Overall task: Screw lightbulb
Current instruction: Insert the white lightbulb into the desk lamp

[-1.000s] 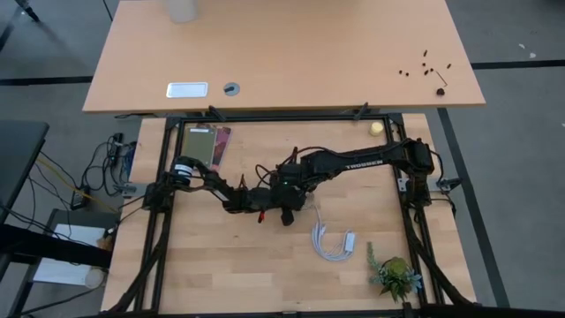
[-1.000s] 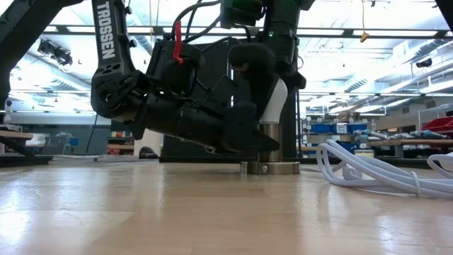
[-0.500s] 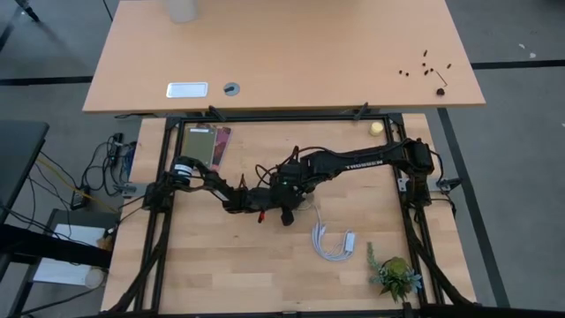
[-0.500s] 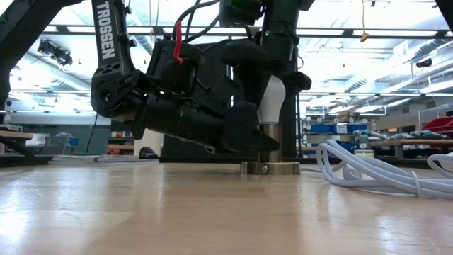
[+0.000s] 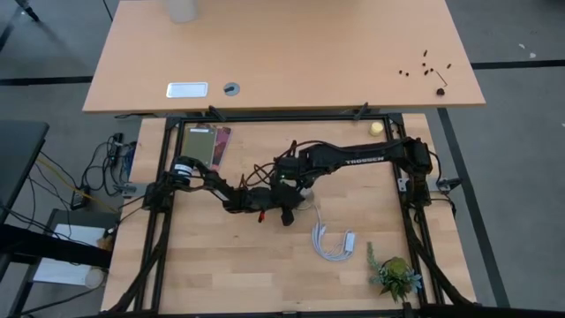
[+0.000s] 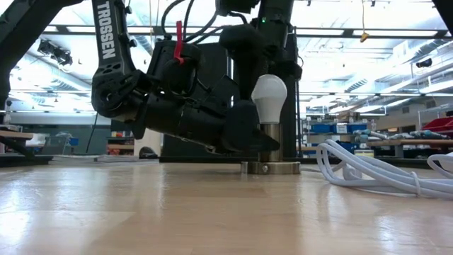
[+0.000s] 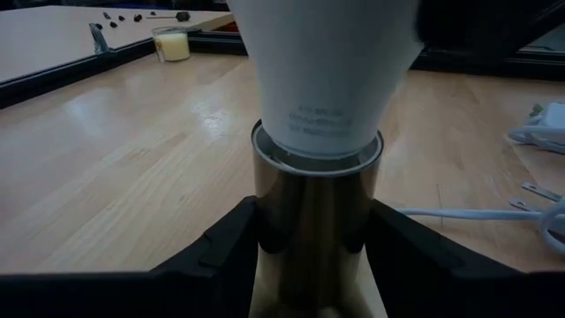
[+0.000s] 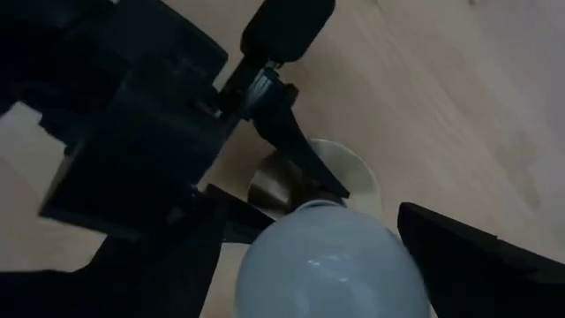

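Two tools meet mid-counter (image 5: 229, 265). The lightbulb (image 6: 269, 93) stands upright in a brassy socket cylinder (image 7: 316, 221), its screw base hidden inside. The left tool (image 7: 316, 231) is clamped on that cylinder from both sides; its fingertips are in view against its sides. The right tool (image 8: 305, 252) hangs above, fingers spread clear of the glass. From overhead the arms hide the bulb only partly. A white cable (image 6: 375, 173) lies nearby.
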`<state>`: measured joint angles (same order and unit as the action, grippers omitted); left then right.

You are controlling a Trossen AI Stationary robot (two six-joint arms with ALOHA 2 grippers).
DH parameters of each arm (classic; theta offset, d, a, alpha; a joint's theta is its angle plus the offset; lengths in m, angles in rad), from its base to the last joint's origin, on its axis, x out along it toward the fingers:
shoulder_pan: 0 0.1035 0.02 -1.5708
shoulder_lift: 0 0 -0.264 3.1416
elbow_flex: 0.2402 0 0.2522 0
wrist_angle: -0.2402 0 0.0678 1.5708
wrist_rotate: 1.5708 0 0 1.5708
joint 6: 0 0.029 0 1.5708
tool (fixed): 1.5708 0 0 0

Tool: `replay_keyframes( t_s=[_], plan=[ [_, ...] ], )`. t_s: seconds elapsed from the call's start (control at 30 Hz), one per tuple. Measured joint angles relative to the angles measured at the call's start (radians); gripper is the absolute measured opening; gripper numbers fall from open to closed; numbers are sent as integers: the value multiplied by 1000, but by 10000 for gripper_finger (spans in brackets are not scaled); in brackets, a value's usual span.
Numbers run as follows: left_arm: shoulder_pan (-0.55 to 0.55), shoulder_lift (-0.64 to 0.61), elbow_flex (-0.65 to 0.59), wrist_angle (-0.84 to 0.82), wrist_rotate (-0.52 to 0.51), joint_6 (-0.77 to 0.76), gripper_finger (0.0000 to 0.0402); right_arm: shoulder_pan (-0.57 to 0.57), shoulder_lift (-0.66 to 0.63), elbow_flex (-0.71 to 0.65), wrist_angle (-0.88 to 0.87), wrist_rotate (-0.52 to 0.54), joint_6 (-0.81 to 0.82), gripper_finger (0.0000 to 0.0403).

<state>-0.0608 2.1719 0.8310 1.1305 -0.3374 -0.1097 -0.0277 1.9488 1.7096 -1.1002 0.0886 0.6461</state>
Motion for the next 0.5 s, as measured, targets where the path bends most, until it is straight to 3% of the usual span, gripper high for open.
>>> replay_keyframes(
  t_s=[0.5],
  plan=[
    [0, 0, 0, 0, -1, 0, 187, 7, -2, 11, -25, -11, -377, 340]
  ],
)
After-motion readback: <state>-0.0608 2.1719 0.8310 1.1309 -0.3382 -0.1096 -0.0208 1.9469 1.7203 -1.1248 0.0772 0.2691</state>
